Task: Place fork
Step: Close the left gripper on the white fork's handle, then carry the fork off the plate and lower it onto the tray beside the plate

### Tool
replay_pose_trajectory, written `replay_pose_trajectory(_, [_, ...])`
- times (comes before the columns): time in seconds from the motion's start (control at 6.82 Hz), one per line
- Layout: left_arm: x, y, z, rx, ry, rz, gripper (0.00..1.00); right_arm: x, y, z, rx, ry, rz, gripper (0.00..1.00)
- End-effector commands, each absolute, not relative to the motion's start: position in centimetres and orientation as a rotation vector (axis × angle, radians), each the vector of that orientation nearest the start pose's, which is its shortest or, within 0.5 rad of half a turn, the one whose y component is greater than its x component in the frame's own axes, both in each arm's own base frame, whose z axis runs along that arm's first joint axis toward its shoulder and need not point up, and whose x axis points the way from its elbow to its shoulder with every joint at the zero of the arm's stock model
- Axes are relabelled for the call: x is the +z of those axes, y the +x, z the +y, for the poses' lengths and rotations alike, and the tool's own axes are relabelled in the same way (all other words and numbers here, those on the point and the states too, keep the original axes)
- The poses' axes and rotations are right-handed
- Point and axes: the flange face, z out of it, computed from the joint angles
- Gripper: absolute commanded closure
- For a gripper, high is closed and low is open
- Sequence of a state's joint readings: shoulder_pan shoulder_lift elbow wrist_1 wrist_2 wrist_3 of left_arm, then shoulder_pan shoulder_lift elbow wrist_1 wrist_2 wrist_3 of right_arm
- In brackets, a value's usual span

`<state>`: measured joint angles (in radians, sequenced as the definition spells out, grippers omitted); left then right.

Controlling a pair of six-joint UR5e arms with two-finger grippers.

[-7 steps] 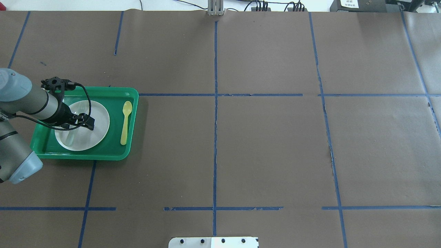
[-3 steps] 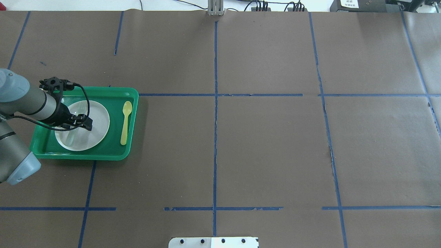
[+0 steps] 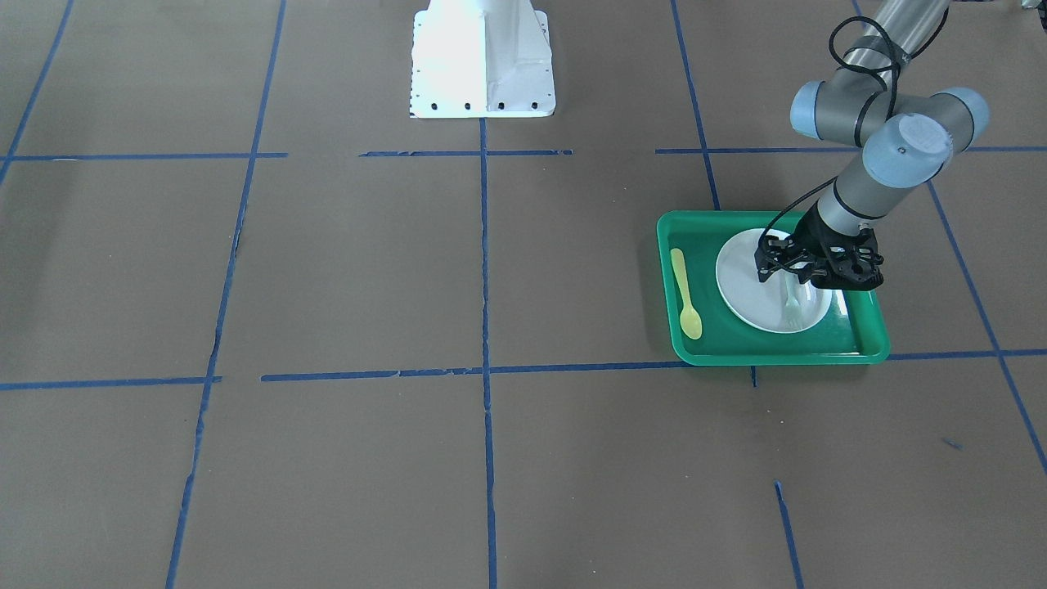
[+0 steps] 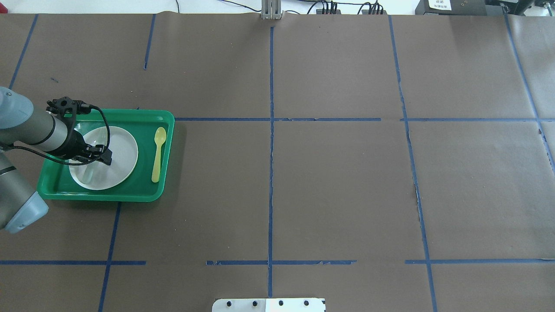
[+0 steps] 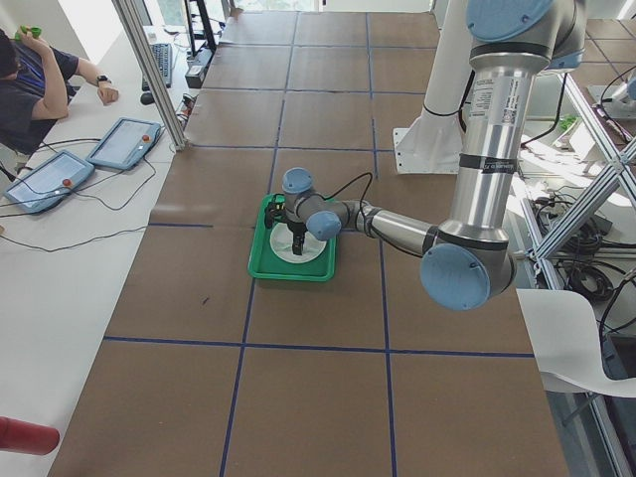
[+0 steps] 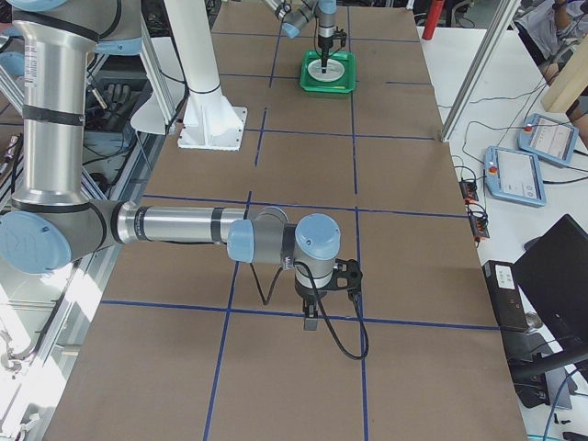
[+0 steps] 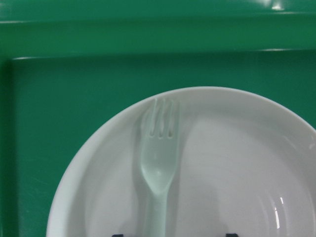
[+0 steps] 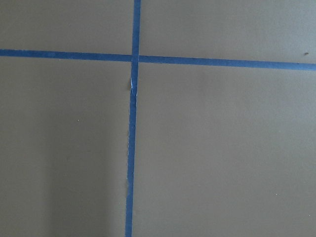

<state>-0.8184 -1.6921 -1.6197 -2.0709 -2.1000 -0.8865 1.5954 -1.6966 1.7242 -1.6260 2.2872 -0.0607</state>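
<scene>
The pale fork (image 7: 159, 163) lies flat on the white plate (image 7: 237, 148) inside the green tray (image 7: 74, 74), tines toward the tray's far wall. It also shows in the front view (image 3: 791, 307) and faintly in the overhead view (image 4: 89, 172). My left gripper (image 4: 94, 155) hangs just above the plate's left half, over the fork's handle. Its jaws are apart on either side of the handle and do not touch it. My right gripper (image 6: 310, 322) shows only in the right side view, over bare table, and I cannot tell its state.
A yellow spoon (image 4: 158, 154) lies in the tray to the right of the plate (image 4: 123, 151). The tray (image 4: 143, 190) sits at the table's left. Blue tape lines cross the brown table. The robot's white base (image 3: 483, 65) stands mid-table at the near edge.
My left arm has drawn back a little to the left over the plate. The fork stays lying on the plate. The spoon and tray have not moved.
</scene>
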Motion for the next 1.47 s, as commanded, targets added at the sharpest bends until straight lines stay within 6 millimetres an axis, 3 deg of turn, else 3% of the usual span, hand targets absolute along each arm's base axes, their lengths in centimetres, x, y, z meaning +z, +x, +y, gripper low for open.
replay_pose_trajectory(0.0, [52.5, 32.8, -47.2, 0.051, 0.073, 0.823, 0.6, 65.1, 7.9, -43.5, -0.025, 0.004, -0.717, 0.0])
replay_pose_trajectory(0.15, [52.8, 32.6, -47.0, 0.059, 0.074, 0.819, 0.73, 65.1, 7.9, -43.5, -0.025, 0.004, -0.717, 0.0])
replay_pose_trajectory(0.44, [52.8, 32.1, -47.1, 0.087, 0.093, 0.817, 0.8, 65.1, 7.9, -43.5, -0.025, 0.004, -0.717, 0.0])
replay_pose_trajectory(0.59, [52.3, 32.0, -47.0, 0.091, 0.096, 0.825, 0.89, 65.1, 7.9, -43.5, -0.025, 0.004, -0.717, 0.0])
replay_pose_trajectory(0.88, [50.7, 29.7, -46.4, 0.078, 0.12, 0.845, 1.0, 65.1, 7.9, -43.5, -0.025, 0.004, -0.717, 0.0])
replay_pose_trajectory(1.17, [50.6, 27.2, -47.0, 0.039, 0.139, 0.843, 1.0, 65.1, 7.9, -43.5, -0.025, 0.004, -0.717, 0.0])
replay_pose_trajectory(1.32, [52.0, 26.7, -46.6, 0.03, 0.122, 0.827, 1.0, 65.1, 7.9, -43.5, -0.025, 0.004, -0.717, 0.0])
